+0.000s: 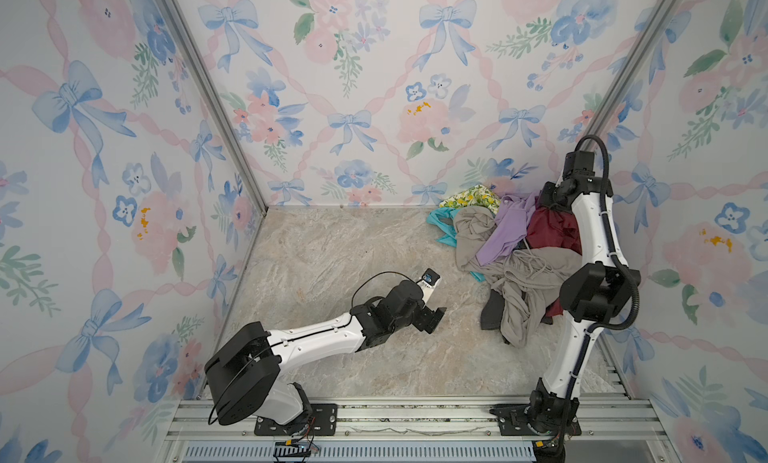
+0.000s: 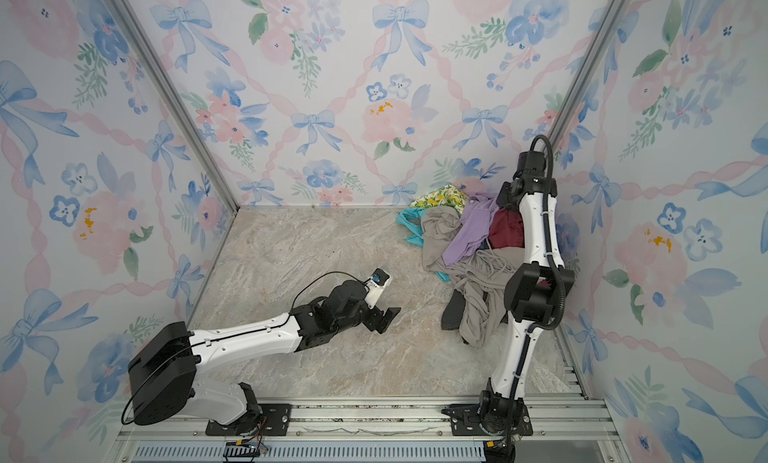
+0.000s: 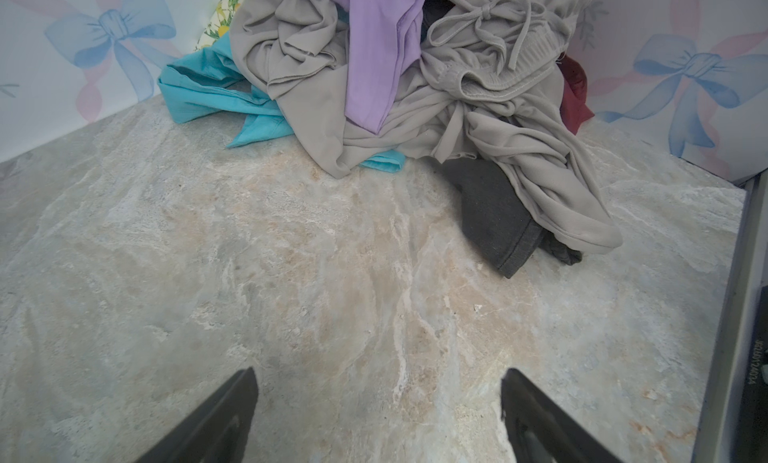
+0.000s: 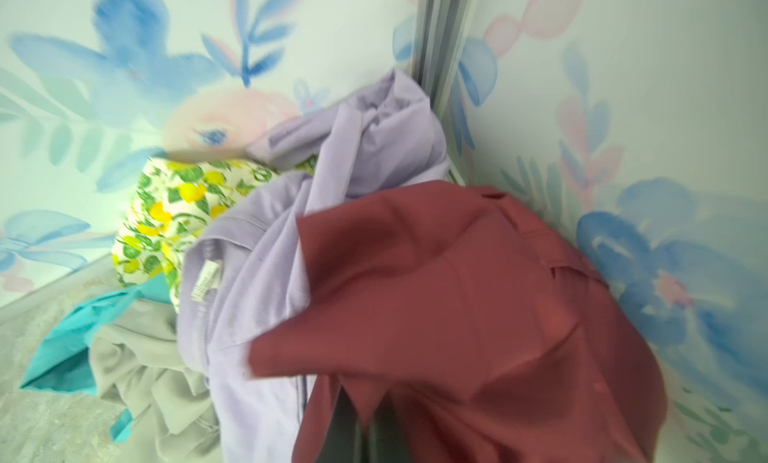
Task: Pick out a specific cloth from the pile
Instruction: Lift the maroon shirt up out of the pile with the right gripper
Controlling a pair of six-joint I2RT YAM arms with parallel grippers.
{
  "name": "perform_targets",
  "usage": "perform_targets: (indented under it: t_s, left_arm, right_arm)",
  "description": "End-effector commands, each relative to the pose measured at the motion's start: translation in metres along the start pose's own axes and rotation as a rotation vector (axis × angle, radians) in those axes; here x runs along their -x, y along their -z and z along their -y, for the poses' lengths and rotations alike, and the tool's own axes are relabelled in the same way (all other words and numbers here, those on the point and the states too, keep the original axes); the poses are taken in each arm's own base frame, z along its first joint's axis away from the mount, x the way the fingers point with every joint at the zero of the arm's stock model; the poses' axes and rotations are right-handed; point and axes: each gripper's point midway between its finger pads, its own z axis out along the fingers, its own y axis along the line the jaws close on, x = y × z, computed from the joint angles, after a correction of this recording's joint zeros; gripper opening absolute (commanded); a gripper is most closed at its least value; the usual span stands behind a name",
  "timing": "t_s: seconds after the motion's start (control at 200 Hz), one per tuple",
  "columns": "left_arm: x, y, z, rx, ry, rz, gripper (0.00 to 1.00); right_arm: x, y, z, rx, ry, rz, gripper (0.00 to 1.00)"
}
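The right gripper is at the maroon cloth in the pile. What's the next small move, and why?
Probably a slow lift of the right gripper: it looks shut on the maroon cloth, and the lilac shirt lies against that cloth, so a fast pull might drag both.

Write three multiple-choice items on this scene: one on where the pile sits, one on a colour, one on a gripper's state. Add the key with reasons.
1. Where on the table is the pile?
A. far right corner
B. centre
C. near left edge

2. What colour is the cloth at the right gripper?
A. teal
B. maroon
C. black

3. How is the left gripper?
A. shut on a garment
B. open around a garment
C. open over bare table

Key:
1 A: both top views show the heap pushed into that corner.
2 B: the right wrist view shows maroon fabric bunched at that gripper.
3 C: its jaws stand wide apart with only table between them.
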Motion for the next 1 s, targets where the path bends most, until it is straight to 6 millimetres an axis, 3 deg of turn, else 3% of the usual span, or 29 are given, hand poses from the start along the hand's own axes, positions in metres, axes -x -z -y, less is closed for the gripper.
perform_targets:
  t_s: [0.0, 0.205, 0.38, 0.64, 0.845, 0.995]
  left_arm:
    - [0.005, -0.003, -0.005, 0.023, -0.019, 0.002, 0.93]
    - [0.005, -0.002, -0.007, 0.028, -0.017, 0.004, 0.93]
    - [0.005, -0.004, -0.011, 0.043, -0.017, 0.002, 0.93]
    - [0.004, -0.009, -0.021, 0.054, 0.02, -0.006, 0.93]
    - [0.007, -0.01, -0.032, 0.084, 0.039, 0.0, 0.92]
    - [0.023, -0.002, -0.045, 0.124, 0.075, 0.056, 0.93]
  right_arm:
    - [0.066, 0.078, -0.019, 0.059, -0.03, 0.248, 0.0]
    - [0.136, 0.159, -0.028, 0.171, -0.115, 0.555, 0.0]
    - [0.167, 0.227, -0.044, 0.299, -0.156, 0.727, 0.0]
    - [0.157, 0.298, -0.071, 0.404, -0.102, 0.8, 0.0]
    - [0.165, 0.352, -0.075, 0.529, -0.16, 0.882, 0.0]
    - [0.133, 0.34, -0.094, 0.559, -0.12, 0.765, 0.0]
